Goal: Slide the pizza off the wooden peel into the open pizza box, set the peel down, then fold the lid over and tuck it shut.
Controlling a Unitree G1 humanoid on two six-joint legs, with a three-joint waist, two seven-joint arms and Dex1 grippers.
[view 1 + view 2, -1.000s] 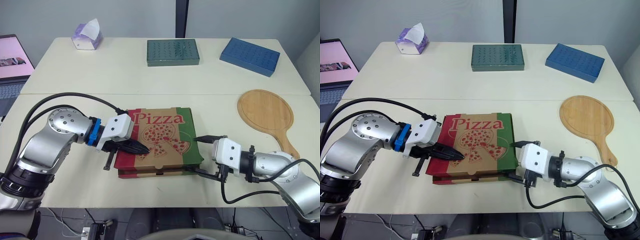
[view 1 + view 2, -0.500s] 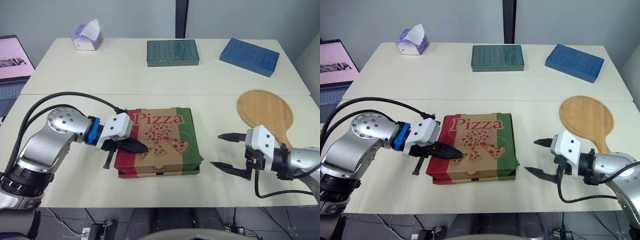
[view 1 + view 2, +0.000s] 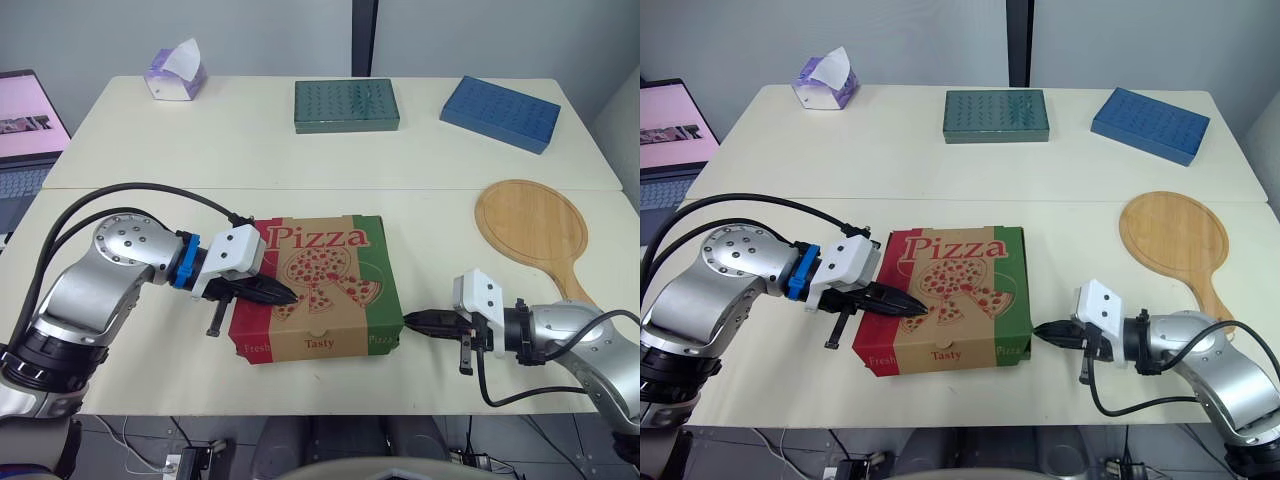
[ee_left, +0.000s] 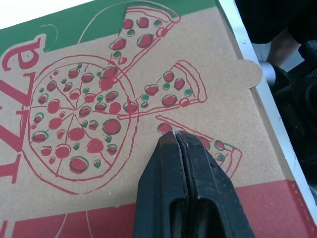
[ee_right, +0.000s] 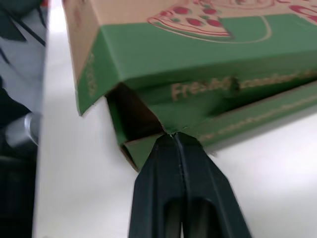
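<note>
In the head views the pizza box [image 3: 315,290] sits closed mid-surface [image 3: 450,230], with the wooden peel [image 3: 530,230] lying bare at its 2 o'clock. The left end effector [image 3: 285,296] rests on the lid [image 3: 330,262], and the right end effector [image 3: 410,320] points at the box's 4 o'clock corner. The left wrist view shows pinched-together fingers [image 4: 198,188] pressing the printed lid. In the right wrist view, closed fingertips [image 5: 163,163] meet the green corner, where the side flap [image 5: 198,54] stands off over a dark gap. Tucking seems to be in hand, and the next move calls for nudging that flap inward.
</note>
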